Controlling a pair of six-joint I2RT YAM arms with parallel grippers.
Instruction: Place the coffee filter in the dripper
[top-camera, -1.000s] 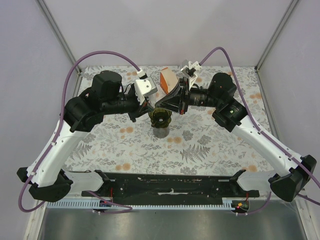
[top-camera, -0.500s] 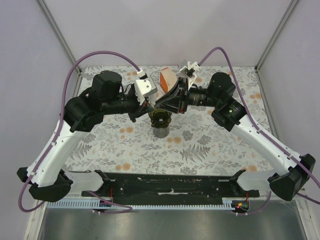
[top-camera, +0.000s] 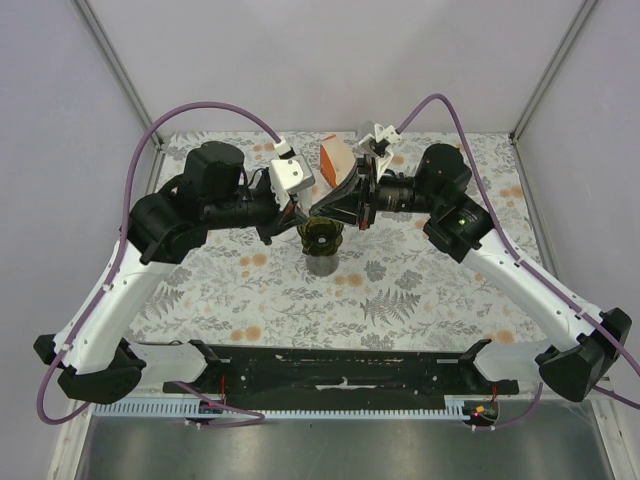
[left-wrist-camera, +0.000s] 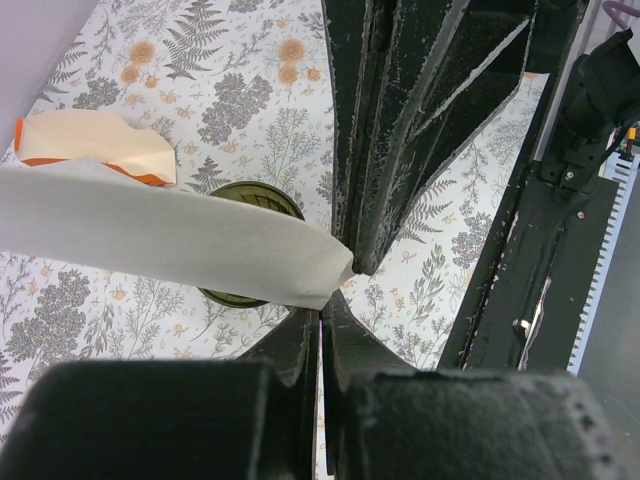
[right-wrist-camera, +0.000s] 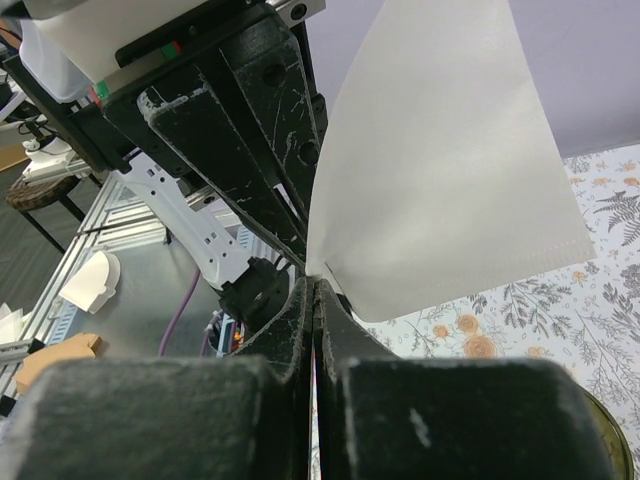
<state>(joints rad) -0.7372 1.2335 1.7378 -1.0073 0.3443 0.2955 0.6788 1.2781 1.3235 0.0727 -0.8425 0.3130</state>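
Observation:
The coffee filter (left-wrist-camera: 150, 235), a flat white paper fan, hangs in the air between both grippers. My left gripper (left-wrist-camera: 321, 305) is shut on its pointed corner. My right gripper (right-wrist-camera: 315, 280) comes in from the opposite side and is shut on the same corner of the coffee filter (right-wrist-camera: 440, 180). Just under the paper sits the dripper (left-wrist-camera: 262, 196), its dark green rim partly hidden by the filter. In the top view both grippers meet right above the dripper (top-camera: 322, 238), left gripper (top-camera: 300, 212) and right gripper (top-camera: 326, 207) tip to tip.
The orange-and-cream filter pack (top-camera: 335, 157) lies behind the dripper at the back of the floral tablecloth (top-camera: 420, 290). A black rail (top-camera: 340, 375) runs along the near edge. Grey walls close in the back and both sides.
The right arm's wrist has shifted very slightly. The left arm has stayed still, and the filter remains between the two grippers above the dripper.

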